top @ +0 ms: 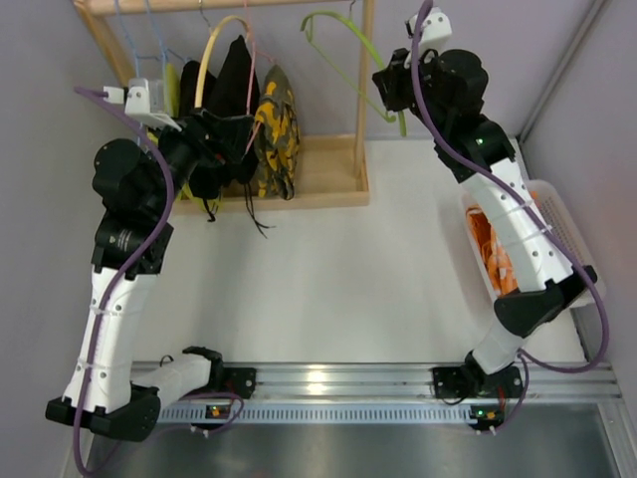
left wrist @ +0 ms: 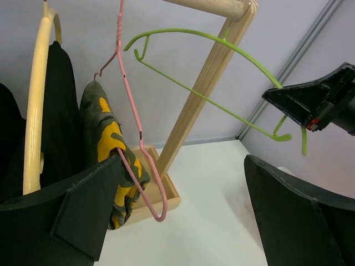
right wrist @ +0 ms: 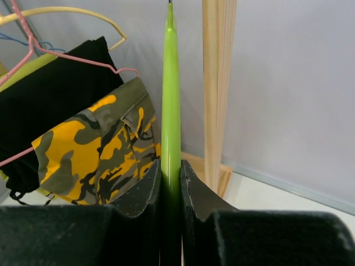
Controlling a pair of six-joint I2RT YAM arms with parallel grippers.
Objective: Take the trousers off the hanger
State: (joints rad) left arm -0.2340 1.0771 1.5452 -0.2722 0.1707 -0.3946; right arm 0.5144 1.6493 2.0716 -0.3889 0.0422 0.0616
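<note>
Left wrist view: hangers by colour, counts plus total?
pale yellow hanger: 1
pink wire hanger: 1
lime-green hanger: 1
Total: 3

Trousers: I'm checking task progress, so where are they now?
In the top view, the trousers lie in the white bin on the right, beneath the right arm.

Wooden post (right wrist: 217, 83) tight beside hanger (right wrist: 170, 100)

Lime-green hanger (right wrist: 170, 111), orange trousers (top: 486, 247), yellow-and-black camouflage garment (right wrist: 94, 149).
</note>
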